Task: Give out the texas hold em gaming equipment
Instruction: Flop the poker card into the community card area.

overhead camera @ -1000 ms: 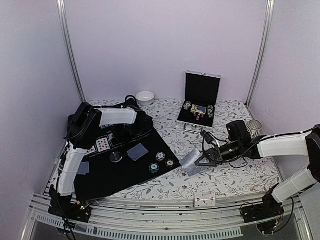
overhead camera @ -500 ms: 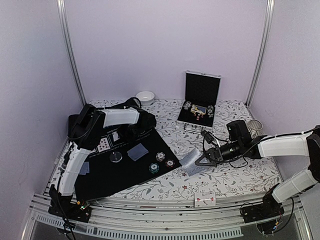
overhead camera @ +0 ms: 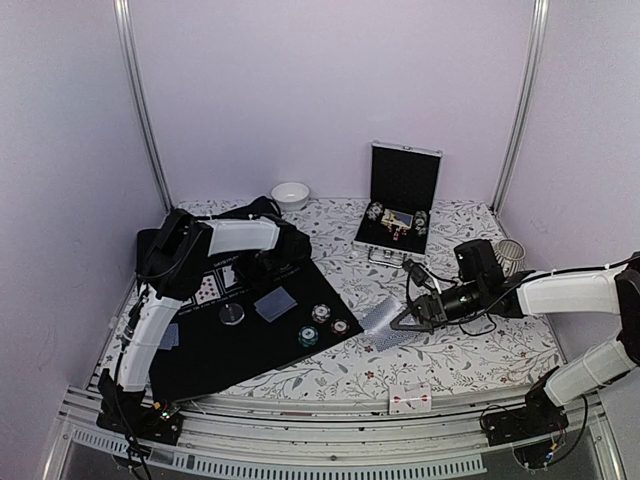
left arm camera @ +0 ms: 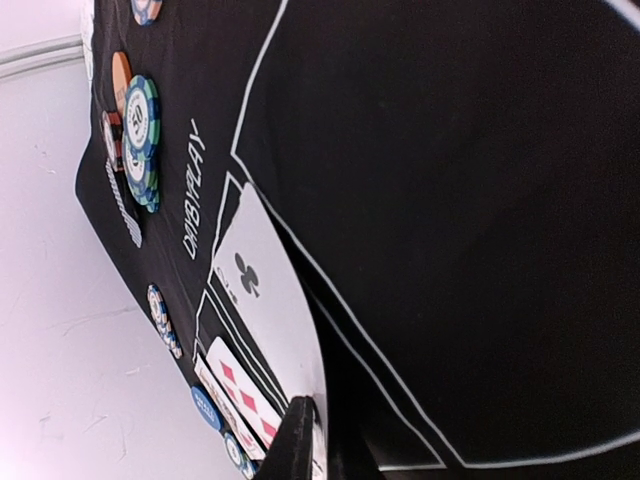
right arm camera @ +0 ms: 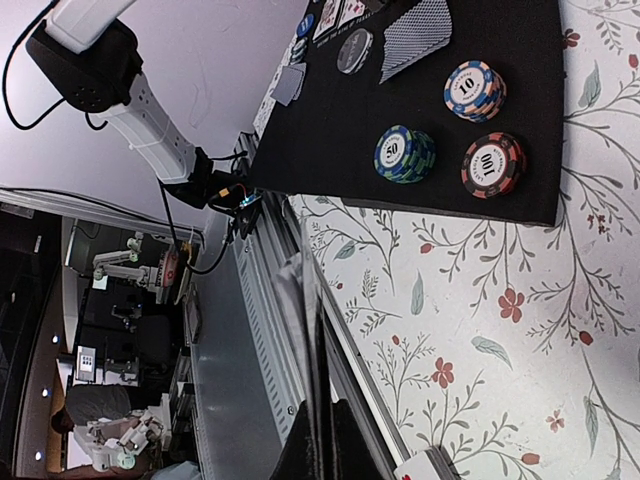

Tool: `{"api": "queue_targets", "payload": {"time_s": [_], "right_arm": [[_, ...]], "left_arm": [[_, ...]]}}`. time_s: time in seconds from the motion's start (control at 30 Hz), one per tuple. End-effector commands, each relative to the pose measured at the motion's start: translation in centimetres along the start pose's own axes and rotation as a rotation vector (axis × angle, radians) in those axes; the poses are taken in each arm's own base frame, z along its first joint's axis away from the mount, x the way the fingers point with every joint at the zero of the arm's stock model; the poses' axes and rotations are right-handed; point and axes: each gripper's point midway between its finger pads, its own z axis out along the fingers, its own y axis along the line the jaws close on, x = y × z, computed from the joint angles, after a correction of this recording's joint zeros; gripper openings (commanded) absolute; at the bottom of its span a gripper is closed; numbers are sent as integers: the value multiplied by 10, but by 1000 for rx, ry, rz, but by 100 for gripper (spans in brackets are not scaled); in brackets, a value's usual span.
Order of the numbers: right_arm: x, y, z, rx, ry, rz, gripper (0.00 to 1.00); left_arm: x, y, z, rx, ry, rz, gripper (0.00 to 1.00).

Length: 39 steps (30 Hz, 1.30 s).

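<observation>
My left gripper hangs low over the black mat, its jaws pinched on the end of a face-up club card. Another face-up card with red diamonds lies beside it. On the mat sit a round grey button, a face-down card and three chip stacks. My right gripper is shut on a fan of patterned-back cards just off the mat's right corner. In the right wrist view those cards appear edge-on.
An open silver-edged black case stands at the back, a white bowl at the back left, a mesh cup by the right arm. One card lies near the front edge, one face-down card at the mat's left.
The left arm has shifted slightly down over the mat with the card. The right arm and its fan of cards have stayed in place.
</observation>
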Motion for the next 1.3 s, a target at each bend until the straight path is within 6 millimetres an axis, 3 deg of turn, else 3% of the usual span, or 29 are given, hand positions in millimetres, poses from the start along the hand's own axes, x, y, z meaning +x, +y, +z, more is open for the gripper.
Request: {"api": "queue_targets", "payload": {"time_s": [0.0,0.2,0.3,0.4,0.57,0.73,0.9,1.07,1.17,1.27], "right_arm": [[-6,8,-4,-9,-19,-34,2],[-7,10,-4,-12,-21,-38,2],[-8,10,-5,-12,-22,-40,2],[-7,10,-5,-7,-23,-39,2],[-10,12,-6,-4,-30,-48,2],[-21,5,-16,58,-82,-50,2],[-32,-26,-36,230,-160,17,2],[-42,-60,-70,420,-245,92,2],[-48,-96,-105,659,-300,128,2],[-51,-121,-130,797,-323,154,2]], "left_arm": [[11,-5,3,24,37,5,8],[10,-3,9,24,46,-1,10],[8,-3,8,33,39,-5,23],[5,-1,1,60,13,-18,39],[-3,2,-25,158,-63,-50,41],[-24,-7,-78,353,-224,-63,48],[-32,1,-116,463,-322,-87,63],[-37,6,-146,536,-413,-114,68],[-46,-9,-198,684,-577,-93,69],[-50,-47,-267,895,-749,-34,73]]}}
